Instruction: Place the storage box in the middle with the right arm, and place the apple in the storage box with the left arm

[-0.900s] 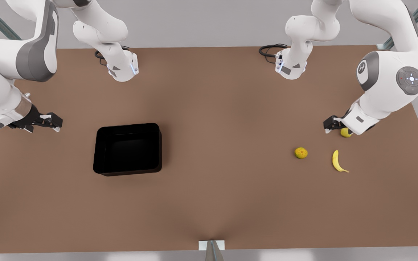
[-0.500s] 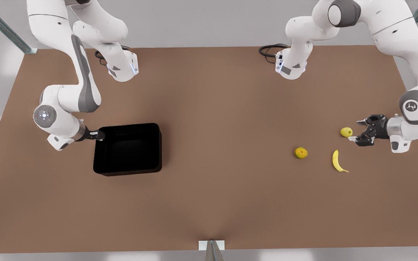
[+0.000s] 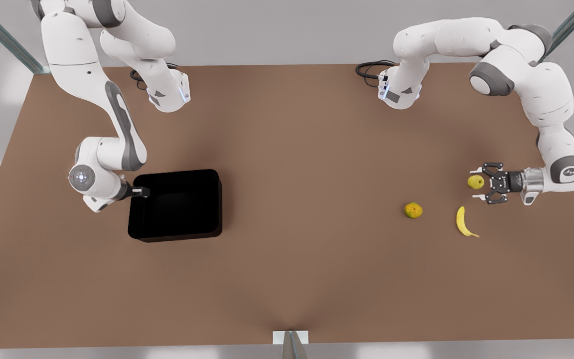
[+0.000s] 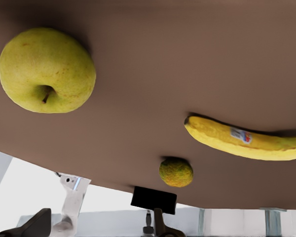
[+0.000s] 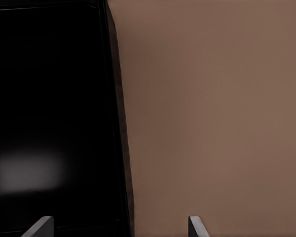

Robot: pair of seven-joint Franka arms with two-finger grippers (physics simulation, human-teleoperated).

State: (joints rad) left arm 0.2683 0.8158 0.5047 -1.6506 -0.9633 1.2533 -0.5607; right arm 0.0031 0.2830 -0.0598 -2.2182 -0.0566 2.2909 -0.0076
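Note:
The black storage box (image 3: 175, 205) sits on the table toward the front view's left, far left of the middle. My right gripper (image 3: 141, 191) is at its left wall near the far corner. In the right wrist view it (image 5: 117, 228) stands open, with that wall (image 5: 119, 148) between the two fingertips. The yellow-green apple (image 3: 475, 182) lies at the front view's right. My left gripper (image 3: 477, 184) lies level and points at the apple from its right, open, with its fingertips not yet on either side of it. The apple (image 4: 47, 70) is large in the left wrist view.
A rough orange-yellow fruit (image 3: 413, 210) and a banana (image 3: 463, 222) lie just in front of the apple. Both also show in the left wrist view, the fruit (image 4: 175, 172) and the banana (image 4: 246, 143). Brown table (image 3: 307, 164) stretches between box and fruit.
My right gripper moved from the table's left edge up to the box's left wall. My left arm swung round to the apple's right side and turned its open gripper level toward it.

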